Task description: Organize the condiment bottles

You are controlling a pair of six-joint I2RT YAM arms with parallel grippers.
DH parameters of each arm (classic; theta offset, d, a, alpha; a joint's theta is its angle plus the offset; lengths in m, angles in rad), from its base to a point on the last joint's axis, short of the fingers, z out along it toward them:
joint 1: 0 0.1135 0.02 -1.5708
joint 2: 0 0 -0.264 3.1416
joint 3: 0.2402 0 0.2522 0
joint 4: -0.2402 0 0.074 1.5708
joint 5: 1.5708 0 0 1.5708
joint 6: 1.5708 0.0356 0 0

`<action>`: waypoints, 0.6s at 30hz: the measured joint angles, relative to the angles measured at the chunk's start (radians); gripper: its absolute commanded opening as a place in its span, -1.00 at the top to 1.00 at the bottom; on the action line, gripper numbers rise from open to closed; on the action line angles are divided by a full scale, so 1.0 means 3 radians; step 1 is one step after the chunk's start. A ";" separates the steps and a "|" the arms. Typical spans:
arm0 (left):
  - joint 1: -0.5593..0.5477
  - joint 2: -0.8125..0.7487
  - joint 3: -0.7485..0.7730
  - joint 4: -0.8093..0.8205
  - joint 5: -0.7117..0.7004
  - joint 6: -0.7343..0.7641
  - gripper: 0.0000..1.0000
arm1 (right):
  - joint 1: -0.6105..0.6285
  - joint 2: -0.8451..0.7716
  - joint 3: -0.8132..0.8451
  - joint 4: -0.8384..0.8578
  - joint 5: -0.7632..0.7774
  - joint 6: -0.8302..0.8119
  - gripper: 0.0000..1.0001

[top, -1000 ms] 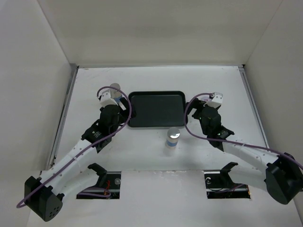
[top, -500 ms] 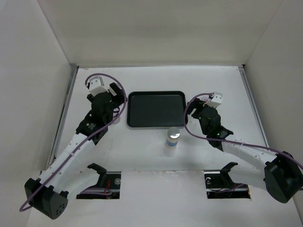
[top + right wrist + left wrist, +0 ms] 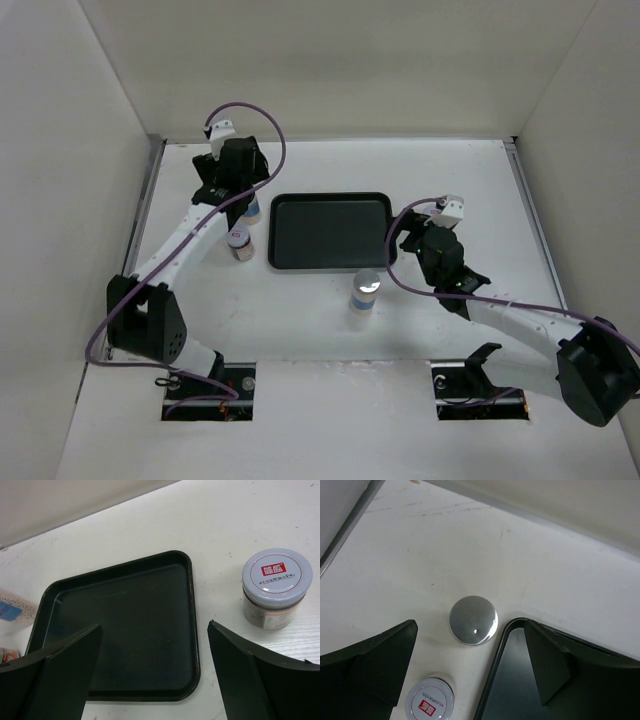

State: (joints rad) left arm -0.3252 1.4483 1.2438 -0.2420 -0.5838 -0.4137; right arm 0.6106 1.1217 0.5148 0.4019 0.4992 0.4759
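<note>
My left gripper [image 3: 470, 630] is open, high above a tall grey-capped condiment bottle [image 3: 473, 620] at the black tray's [image 3: 520, 690] back-left corner. In the top view this gripper [image 3: 232, 182] partly covers that blue-banded bottle [image 3: 251, 209]. A shorter white-capped bottle [image 3: 240, 243] with a red label [image 3: 430, 700] stands just in front of it. Another grey-capped bottle [image 3: 367, 290] stands before the tray [image 3: 330, 230]. My right gripper [image 3: 155, 625] is open over the tray's [image 3: 120, 630] right end. A white-capped bottle [image 3: 277, 587] stands to its right, hidden under that arm in the top view.
White walls close in the table at the back and on both sides, with a metal strip [image 3: 140, 230] along the left edge. The tray holds nothing. The right arm's cable [image 3: 395, 250] loops beside the tray's right edge.
My left arm has stretched back and to the left, and its jaws have opened wider. The shorter bottle left of the tray now stands uncovered. The right arm has barely shifted.
</note>
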 measured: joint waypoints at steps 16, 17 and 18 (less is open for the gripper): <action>0.0193 0.0909 0.0240 -0.0071 0.0225 0.0028 -0.05 | 0.0033 0.0036 0.0001 0.0011 -0.0084 -0.0001 -0.90; 0.0209 0.0921 0.0240 -0.0052 0.0242 0.0018 0.11 | 0.0039 0.0036 0.0000 0.0013 -0.0084 -0.0001 -0.90; 0.0214 0.0926 0.0240 -0.0041 0.0244 0.0038 0.23 | 0.0043 0.0036 0.0001 0.0014 -0.0088 -0.0001 -0.90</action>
State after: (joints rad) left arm -0.2611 1.7260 1.3159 -0.2543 -0.5106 -0.4023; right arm 0.6235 1.1324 0.5152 0.4061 0.4728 0.4755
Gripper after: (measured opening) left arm 0.525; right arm 0.947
